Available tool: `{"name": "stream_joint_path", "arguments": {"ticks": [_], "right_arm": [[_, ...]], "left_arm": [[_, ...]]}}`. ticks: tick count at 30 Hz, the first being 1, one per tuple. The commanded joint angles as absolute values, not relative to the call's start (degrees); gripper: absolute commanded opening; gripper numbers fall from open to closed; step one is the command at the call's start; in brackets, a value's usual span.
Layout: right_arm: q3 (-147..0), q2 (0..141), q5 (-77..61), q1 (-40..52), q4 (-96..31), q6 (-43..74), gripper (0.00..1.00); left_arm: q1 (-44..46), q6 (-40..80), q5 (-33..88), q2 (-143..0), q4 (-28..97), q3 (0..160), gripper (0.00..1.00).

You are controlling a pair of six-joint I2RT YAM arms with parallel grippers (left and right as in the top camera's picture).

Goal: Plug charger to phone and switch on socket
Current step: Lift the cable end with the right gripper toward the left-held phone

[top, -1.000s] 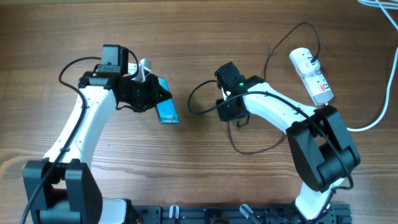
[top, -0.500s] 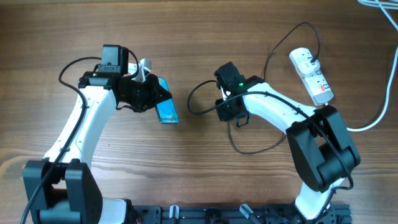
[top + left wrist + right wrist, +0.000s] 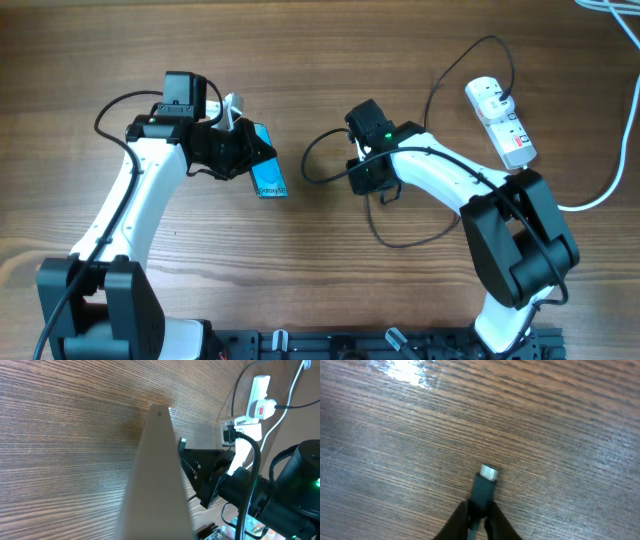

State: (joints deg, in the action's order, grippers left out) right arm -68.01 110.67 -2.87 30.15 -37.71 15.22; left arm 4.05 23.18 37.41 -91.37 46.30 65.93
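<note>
My left gripper (image 3: 248,156) is shut on the phone (image 3: 268,178), whose teal screen faces up, left of centre. In the left wrist view the phone's pale blurred edge (image 3: 156,475) fills the middle and hides the fingers. My right gripper (image 3: 360,174) is shut on the charger's black connector (image 3: 482,492), with its silver tip (image 3: 488,472) sticking out just above the wood. The fingers (image 3: 461,519) pinch the connector from both sides. The thin black cable (image 3: 400,240) loops back to the white adapter (image 3: 486,96), which is plugged into the socket strip (image 3: 505,125) at the back right. A gap of bare wood lies between tip and phone.
The strip's thick white lead (image 3: 610,190) runs off the right edge. Slack black cable loops lie on the table (image 3: 320,290) around my right arm. The strip also shows in the left wrist view (image 3: 260,402), behind my right arm.
</note>
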Motion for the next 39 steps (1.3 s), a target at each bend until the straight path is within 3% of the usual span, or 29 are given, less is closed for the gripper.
{"name": "stream_joint_path", "arguments": {"ticks": [1,15,21,30,39], "right_arm": [[-67.07,111.20,-7.01,30.02,-37.17,14.15,0.04],[-67.18,95.94,-38.76,20.88,-44.07,-2.02,0.04],[-67.16,95.46,-57.21,19.20,-46.28,-6.57,0.04],[-67.16,95.44,-78.94,20.97,-47.31,-13.74,0.04],[-67.16,95.44,-88.88,24.75,-44.16,-14.81,0.04]], "left_arm": [[4.01,21.76,38.54,-89.78,46.06,65.56,0.04],[4.01,22.26,56.01,-87.37,31.92,65.56,0.04],[4.01,30.65,56.23,-81.56,22.50,65.56,0.04],[4.01,31.99,52.90,-74.63,21.41,65.56,0.04],[4.01,32.73,56.14,-74.74,21.39,65.56,0.04]]}}
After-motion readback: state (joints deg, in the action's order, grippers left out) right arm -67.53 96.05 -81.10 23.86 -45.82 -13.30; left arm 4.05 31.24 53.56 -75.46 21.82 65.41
